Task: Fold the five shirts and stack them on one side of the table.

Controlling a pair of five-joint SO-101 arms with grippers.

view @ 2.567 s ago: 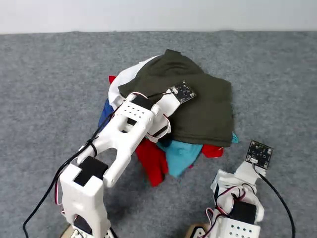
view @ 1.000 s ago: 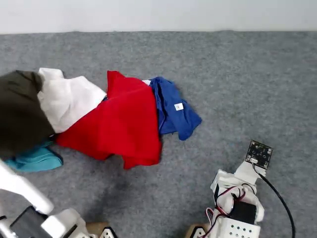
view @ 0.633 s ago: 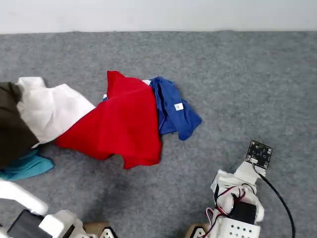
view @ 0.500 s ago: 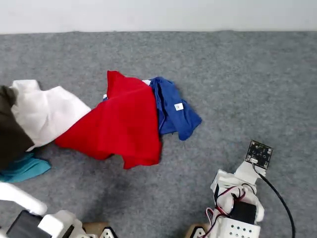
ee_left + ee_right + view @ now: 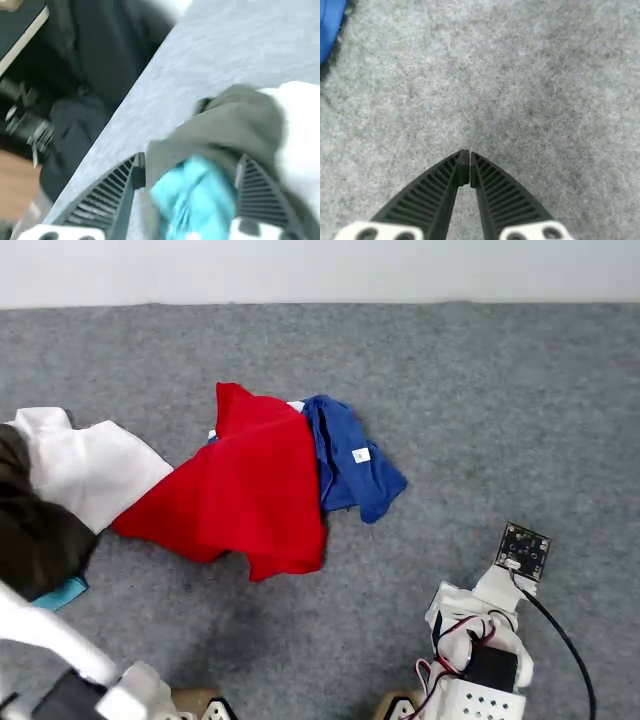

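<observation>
Our left gripper has its jaws spread wide over a bunch of teal shirt and olive shirt at the table's left edge. The right gripper is closed and empty. It's soft, light, floppy cloth, so we'd pinch a hem or shoulder.

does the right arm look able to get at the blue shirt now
Probably yes: the blue shirt lies partly uncovered, bare table between it and the right arm, whose pincer is shut and empty. Only the red shirt overlaps it.
</observation>
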